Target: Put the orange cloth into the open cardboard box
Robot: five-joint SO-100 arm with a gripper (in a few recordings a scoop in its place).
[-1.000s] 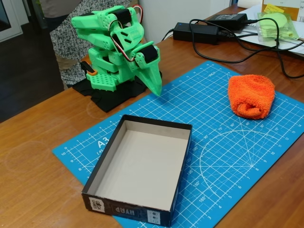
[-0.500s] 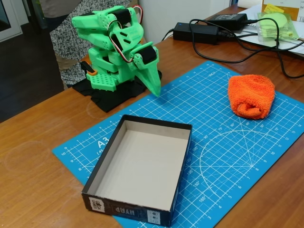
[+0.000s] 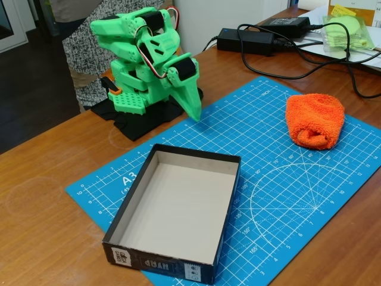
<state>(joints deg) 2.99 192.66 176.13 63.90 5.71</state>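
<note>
- Cutting mat (image 3: 280,179) — blue with a white grid and arc markings, lying flat on the worktop (image 3: 53,196); taken here as the landmark for all other entries.
- Open cardboard box (image 3: 225,205) — shallow, black outside with small white print on its near wall, plain beige inside, lidless and empty. It sits on the mat's near left part, its near left corner overhanging the mat onto the wood.
- Orange cloth (image 3: 315,121) — fluffy terry, bunched into a rolled lump, resting on the mat's far right part, well apart from the box.
- Arm (image 3: 143,59) — bright green, folded compactly over its base just beyond the mat's far left edge, standing on a black pad (image 3: 134,122).
- Gripper (image 3: 194,114) — points downward, its tip over the mat's far left edge; the fingers lie together in a closed wedge with nothing between them. Well apart from the cloth.
- Two black power adapters (image 3: 245,39) with black cables — on the wood beyond the mat's far edge.
- Clear bag of pale green pads (image 3: 348,28) — beyond the mat's far right corner, on white paper.
- Person in a speckled garment (image 3: 80,50) — standing behind the arm, past the worktop's far left edge.
</note>
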